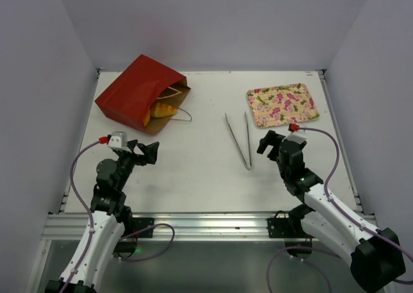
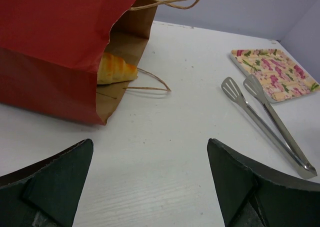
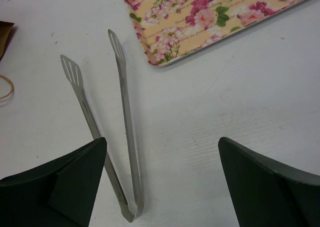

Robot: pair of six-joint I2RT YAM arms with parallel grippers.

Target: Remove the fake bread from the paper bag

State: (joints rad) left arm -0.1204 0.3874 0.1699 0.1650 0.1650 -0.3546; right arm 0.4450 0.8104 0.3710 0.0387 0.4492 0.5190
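Top external view: a white table (image 1: 200,161) closed in by plain pale walls (image 1: 213,22) on three sides, with the paper bag (image 1: 137,90) lying at its far left corner.

The tabletop is matt white with a faint grain, and a metal rail (image 1: 206,225) runs along its near edge where the arm bases sit. The bag lies flat on its side, red outside and brown kraft inside. Its mouth gapes toward the middle of the table and a thin tan loop handle (image 1: 182,115) trails out onto the surface. The fake bread (image 2: 116,68), golden and croissant-like, sits just inside the mouth and only part of it shows. Steel tongs (image 1: 240,138) lie mid-table, with a flowered tray (image 1: 282,104) at the far right. The left gripper (image 1: 147,152) hangs near the bag with its jaws spread wide. The right gripper (image 1: 270,144) is equally wide and sits beside the tongs. Neither holds anything.
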